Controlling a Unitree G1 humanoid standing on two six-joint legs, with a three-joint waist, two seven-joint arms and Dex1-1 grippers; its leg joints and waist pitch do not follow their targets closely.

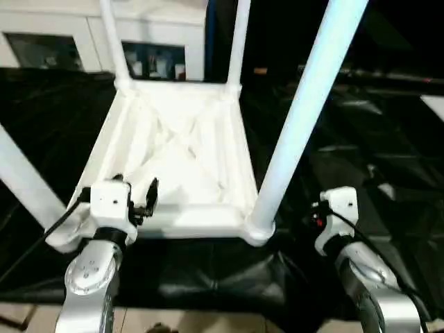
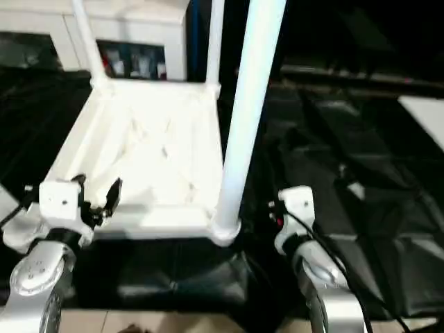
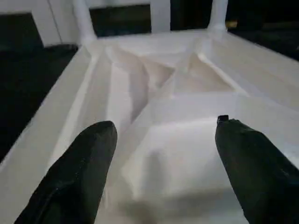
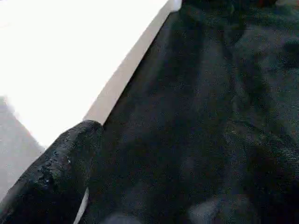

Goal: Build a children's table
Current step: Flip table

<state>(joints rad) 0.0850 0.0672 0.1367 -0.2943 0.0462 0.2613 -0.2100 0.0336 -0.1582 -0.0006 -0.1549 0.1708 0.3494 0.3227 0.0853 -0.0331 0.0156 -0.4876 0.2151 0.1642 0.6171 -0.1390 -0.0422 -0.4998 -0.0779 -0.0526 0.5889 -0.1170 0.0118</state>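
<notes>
I count one upturned tabletop point(image 1: 177, 159), four legs point(image 1: 305, 111) standing in it, my left gripper point(image 3: 163, 154) and right gripper point(image 4: 154, 154) both spread, empty

Bright light washes out the upturned white plastic ribbed tabletop point(image 1: 177, 149), its ribs nearly lost in glare. The near white tube leg point(image 1: 305, 114) takes a bluish tint. The black-draped desk point(image 1: 374, 180) stays dim, with faint sheen on its folds. Both head views are soft; the right wrist view is overexposed on white, and its black finger point(image 4: 56, 172) is blurred.
</notes>
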